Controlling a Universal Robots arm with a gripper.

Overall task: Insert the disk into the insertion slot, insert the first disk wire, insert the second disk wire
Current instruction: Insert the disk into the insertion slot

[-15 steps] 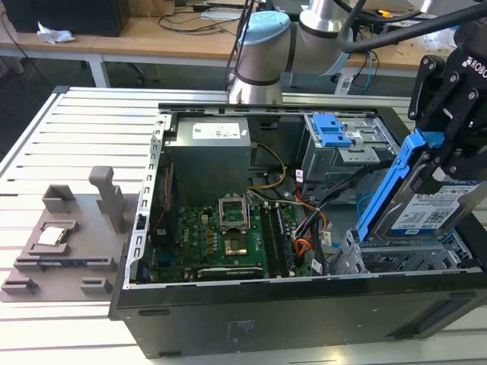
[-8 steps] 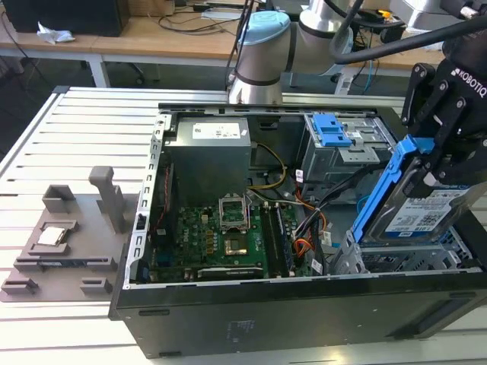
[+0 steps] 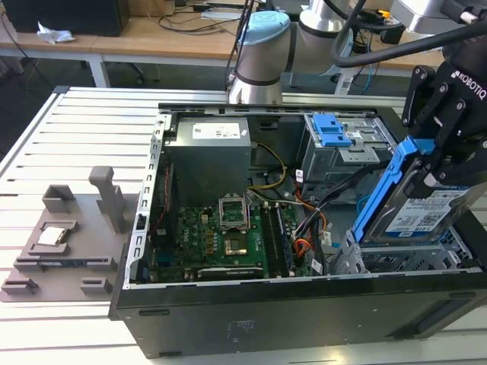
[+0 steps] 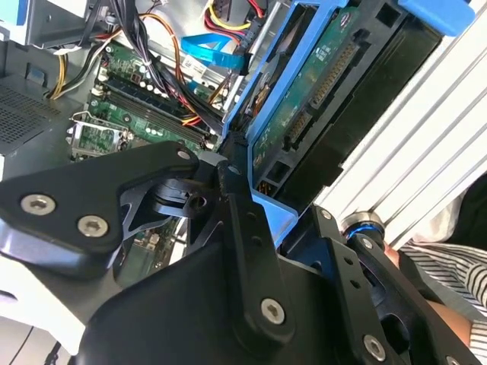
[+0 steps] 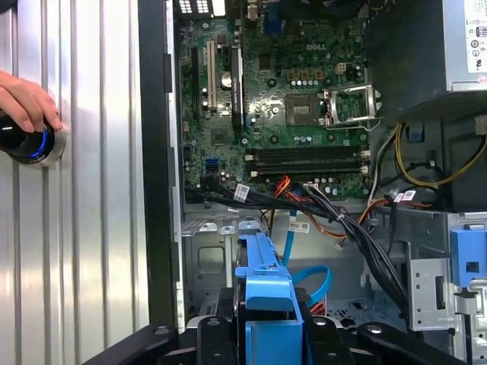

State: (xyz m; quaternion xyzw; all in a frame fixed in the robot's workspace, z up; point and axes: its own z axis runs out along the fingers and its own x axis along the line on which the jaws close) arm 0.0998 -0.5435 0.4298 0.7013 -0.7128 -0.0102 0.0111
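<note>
The pincer (image 3: 437,158) is closed on the disk (image 3: 423,217). Its black fingers (image 4: 242,199) clamp the bright blue carrier at the disk's upper end, and the drive hangs below them, tilted, with its white label facing outward in the exterior view. In the second wrist view the disk's green circuit side (image 4: 313,82) runs away from the pincer. In the first wrist view the blue carrier (image 5: 266,283) sits squarely between the finger links. Directly beneath the pincer is the insertion slot (image 3: 378,262), a silver perforated cage in the corner of the open computer case (image 3: 251,319). The disk's lower end is at the cage's upper rim and has not slid in; whether the two touch cannot be told. Just beyond the pincer, deeper in the case, stands a taller grey bay (image 3: 344,156) with a blue latch (image 3: 333,129). Loose cables (image 3: 308,220) lie near the pincer, between the slot and the motherboard (image 3: 224,239). The power supply (image 3: 211,156) is well apart from it. Outside the case, on the ribbed tabletop (image 3: 46,160), a grey fixture tray (image 3: 65,247) lies far from the pincer. A person's hand (image 5: 27,99) rests on a round black knob (image 5: 30,146).
</note>
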